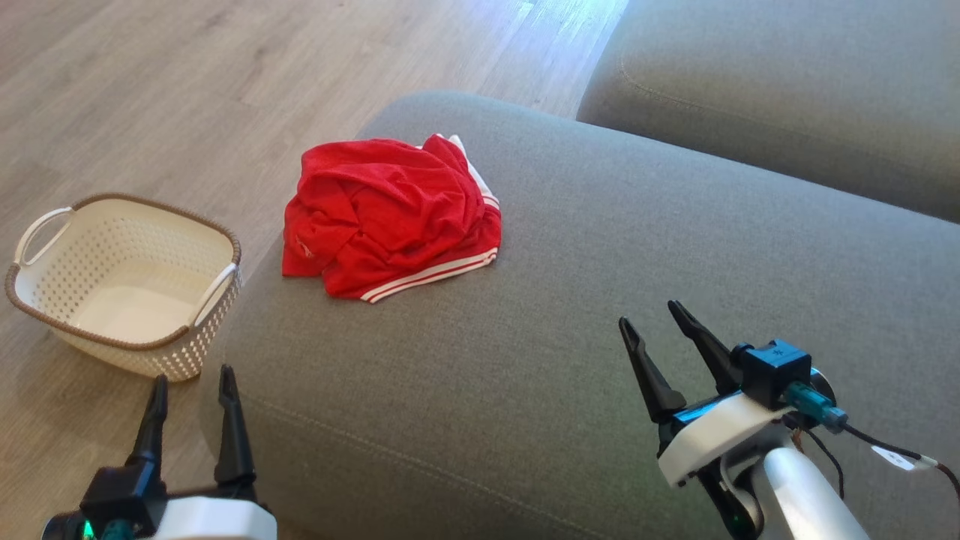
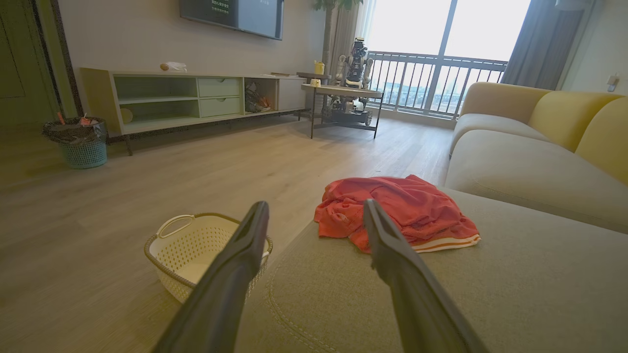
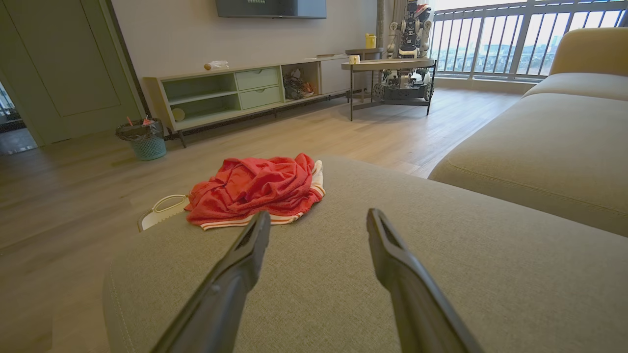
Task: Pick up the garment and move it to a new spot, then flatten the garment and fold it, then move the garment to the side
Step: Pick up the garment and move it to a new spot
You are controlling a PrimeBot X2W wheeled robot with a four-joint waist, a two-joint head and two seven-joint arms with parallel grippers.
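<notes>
Evidently step one is not begun: garment (image 1: 390, 217) is seen crumpled on sofa (image 1: 600, 247), left gripper (image 1: 192, 373) and right gripper (image 1: 649, 313) are held spread, empty; reach-and-grasp is called for next.

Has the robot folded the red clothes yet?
Nothing looks done: the red garment lies crumpled on the grey cushion. Nothing is in hand; the left hand and right hand are open, empty, short of it. Left: picking up, flattening, folding, moving aside.
</notes>
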